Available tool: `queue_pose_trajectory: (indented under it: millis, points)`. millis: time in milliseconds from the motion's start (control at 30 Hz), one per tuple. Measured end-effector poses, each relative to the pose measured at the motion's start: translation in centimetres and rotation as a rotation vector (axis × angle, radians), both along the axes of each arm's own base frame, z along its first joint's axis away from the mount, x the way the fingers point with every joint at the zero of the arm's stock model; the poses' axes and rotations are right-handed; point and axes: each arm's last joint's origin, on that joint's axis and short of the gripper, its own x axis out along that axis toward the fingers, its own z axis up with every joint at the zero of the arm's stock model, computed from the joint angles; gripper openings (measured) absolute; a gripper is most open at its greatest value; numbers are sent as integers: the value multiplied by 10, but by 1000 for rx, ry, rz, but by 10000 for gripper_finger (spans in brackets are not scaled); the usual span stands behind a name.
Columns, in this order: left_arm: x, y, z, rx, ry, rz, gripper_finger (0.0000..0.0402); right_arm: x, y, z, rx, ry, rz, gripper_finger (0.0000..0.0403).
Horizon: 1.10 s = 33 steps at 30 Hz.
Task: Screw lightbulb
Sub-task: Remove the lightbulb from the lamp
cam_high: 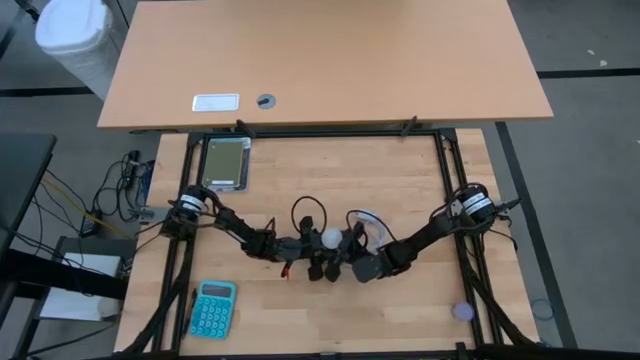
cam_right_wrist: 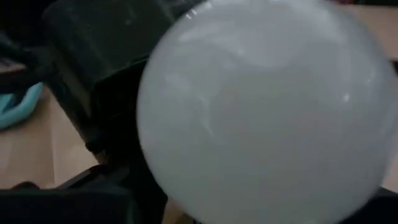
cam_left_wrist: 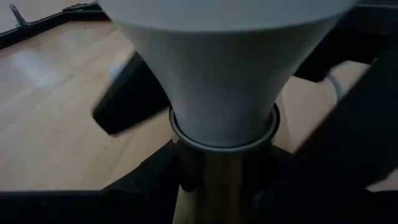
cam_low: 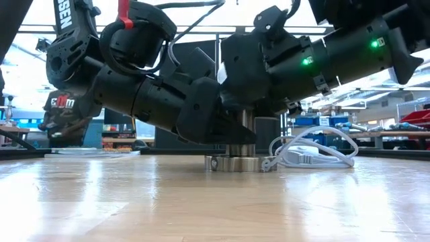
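In the lower middle of the high view the lightbulb point(cam_high: 330, 238) stands upright, its narrow neck seated in the metal socket point(cam_low: 239, 162) whose white cord point(cam_low: 310, 151) coils to the right. It looks light, smooth and breakable, so a gentle hold round the frosted globe suits turning. The left gripper point(cam_high: 318, 262) sits low by the socket stem and seems closed on it, steadying it. The right gripper point(cam_high: 352, 243) crowds the globe; whether its jaws press it, I cannot tell.
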Motion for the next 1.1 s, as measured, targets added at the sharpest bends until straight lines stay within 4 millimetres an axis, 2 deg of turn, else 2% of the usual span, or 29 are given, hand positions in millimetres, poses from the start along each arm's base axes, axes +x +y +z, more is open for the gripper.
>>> queue_pose_trajectory:
  millis: [133,267,367,467,667,800,1100]
  points:
    - [0,-1,-1,2,7,-6,198,-14,2,9,-69,58,63,312]
    - [0,-1,-1,-10,12,-34,198,-36,-4,19,-87,108,174,338]
    - [1,-1,0,-2,16,-66,198,-52,-16,19,-60,128,284,341]
    - [1,-2,0,8,19,-115,198,-66,-29,10,-54,126,383,337]
    - [1,-5,0,14,22,-194,198,-86,-58,0,-55,-28,507,325]
    - [1,-6,0,13,20,-224,198,-82,-74,-3,-32,-89,626,320]
    - [1,-8,0,-1,20,-301,198,-48,-92,-10,13,-118,880,308]
